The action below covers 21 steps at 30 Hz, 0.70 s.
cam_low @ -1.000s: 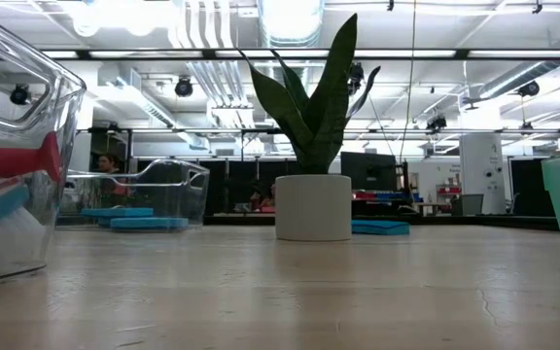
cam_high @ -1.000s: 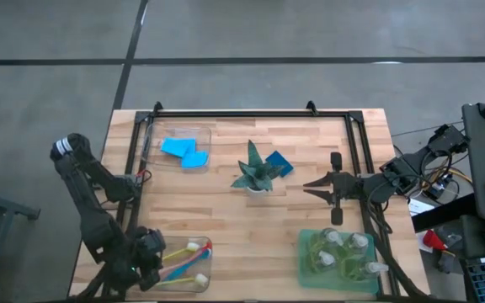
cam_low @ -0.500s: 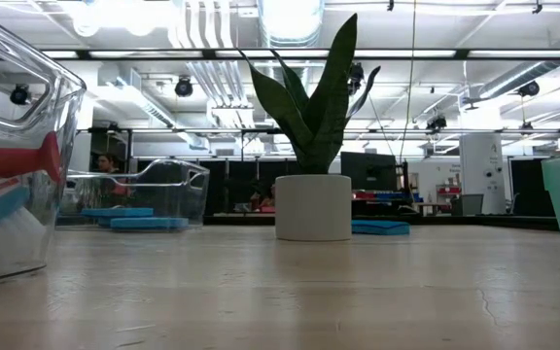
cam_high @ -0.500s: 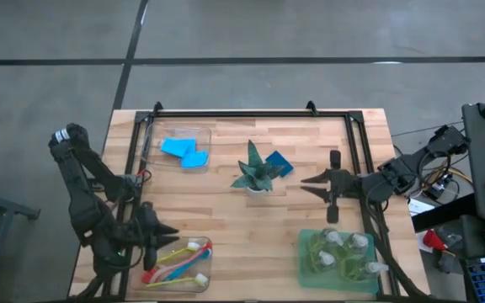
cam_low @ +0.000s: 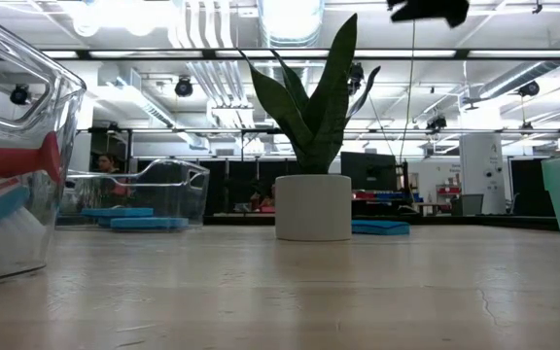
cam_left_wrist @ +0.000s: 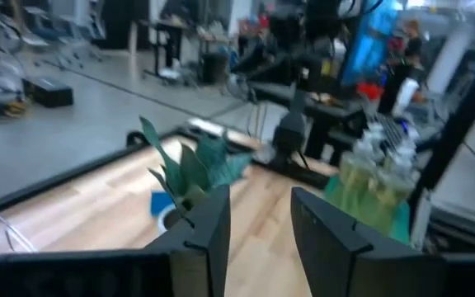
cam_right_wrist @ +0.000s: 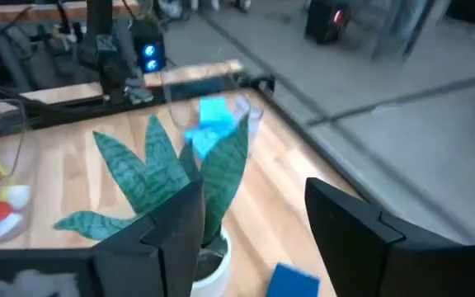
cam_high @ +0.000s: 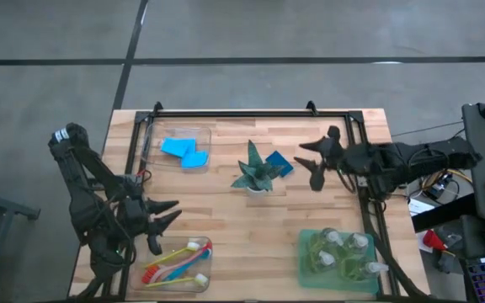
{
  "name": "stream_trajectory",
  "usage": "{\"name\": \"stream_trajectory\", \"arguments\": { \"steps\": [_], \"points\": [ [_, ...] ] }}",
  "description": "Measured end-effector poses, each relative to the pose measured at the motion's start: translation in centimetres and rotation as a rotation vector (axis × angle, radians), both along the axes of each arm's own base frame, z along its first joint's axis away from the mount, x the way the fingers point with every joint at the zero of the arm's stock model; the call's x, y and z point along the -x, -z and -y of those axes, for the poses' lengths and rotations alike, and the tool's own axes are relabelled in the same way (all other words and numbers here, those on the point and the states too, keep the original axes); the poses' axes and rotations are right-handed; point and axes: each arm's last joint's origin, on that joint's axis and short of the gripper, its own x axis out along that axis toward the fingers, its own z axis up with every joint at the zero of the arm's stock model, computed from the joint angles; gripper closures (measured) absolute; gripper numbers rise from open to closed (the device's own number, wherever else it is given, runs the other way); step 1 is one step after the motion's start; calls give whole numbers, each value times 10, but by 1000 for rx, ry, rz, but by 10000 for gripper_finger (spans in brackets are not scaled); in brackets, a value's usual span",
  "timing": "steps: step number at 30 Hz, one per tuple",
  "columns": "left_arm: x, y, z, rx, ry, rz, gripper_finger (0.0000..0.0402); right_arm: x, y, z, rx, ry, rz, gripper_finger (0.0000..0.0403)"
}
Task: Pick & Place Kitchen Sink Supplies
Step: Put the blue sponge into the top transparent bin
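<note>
One blue sponge (cam_high: 281, 163) lies flat on the table just right of the potted plant (cam_high: 253, 171); it also shows in the low view (cam_low: 378, 227) and the right wrist view (cam_right_wrist: 294, 280). My right gripper (cam_high: 308, 164) hangs open above the table right of that sponge, pointing toward the plant, nothing between its fingers. Its dark underside shows at the top of the low view (cam_low: 428, 10). My left gripper (cam_high: 165, 215) is open and empty near the left edge, pointing right, above the far side of the brush bin (cam_high: 175, 263).
Two blue sponges lie in a clear bin (cam_high: 183, 150) at the far left. Red, yellow and blue brushes lie in the near-left bin (cam_low: 8, 175). Several pump bottles stand in a green tray (cam_high: 306, 263) at the near right. A black frame (cam_high: 251, 113) borders the table.
My left gripper has risen from over the brush bin and tipped from pointing down to pointing level toward the right. My right gripper has swung toward the far edge and left, closer to the plant and the loose sponge, and its fingers have opened wider.
</note>
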Motion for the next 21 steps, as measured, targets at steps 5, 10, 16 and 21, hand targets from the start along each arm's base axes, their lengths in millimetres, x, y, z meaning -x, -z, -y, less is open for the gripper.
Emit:
{"name": "stream_trajectory", "arguments": {
  "steps": [5,10,16,21],
  "points": [
    [-4,0,-4,-11,-41,10,281,-2,5,34,-171,-23,-29,193],
    [-12,2,-7,-20,-80,6,286,-2,10,62,-260,24,-48,200],
    [-19,7,-6,-61,-109,-6,286,5,19,90,-326,109,-110,206],
    [-19,7,-6,-66,-110,-7,289,1,30,114,-400,142,-141,206]
  ]
}}
